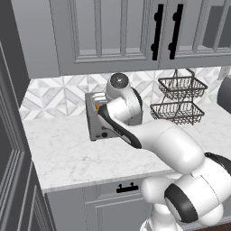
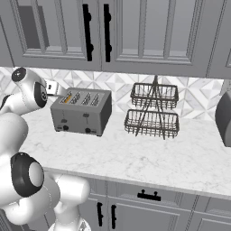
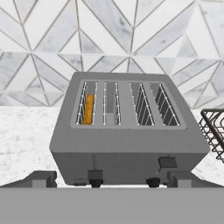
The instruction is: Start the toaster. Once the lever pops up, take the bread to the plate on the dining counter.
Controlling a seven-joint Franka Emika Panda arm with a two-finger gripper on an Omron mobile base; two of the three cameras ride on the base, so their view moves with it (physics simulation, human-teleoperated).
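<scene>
Left base view: we find the toaster (image 1: pixel 97 118) half hidden by the arm; pincer (image 3: pixel 111 180) spread wide, empty, bread (image 3: pixel 89 109) sunk in the slot.

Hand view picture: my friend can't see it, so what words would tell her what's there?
A grey four-slot toaster sits on a white marble counter, seen from above its front. Orange bread stands in the leftmost slot, with patterned tiles behind and a wire basket at right.

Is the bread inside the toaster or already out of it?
Inside. The bread stands on edge down in the toaster's leftmost slot; its orange-brown crust shows between the wires.
</scene>
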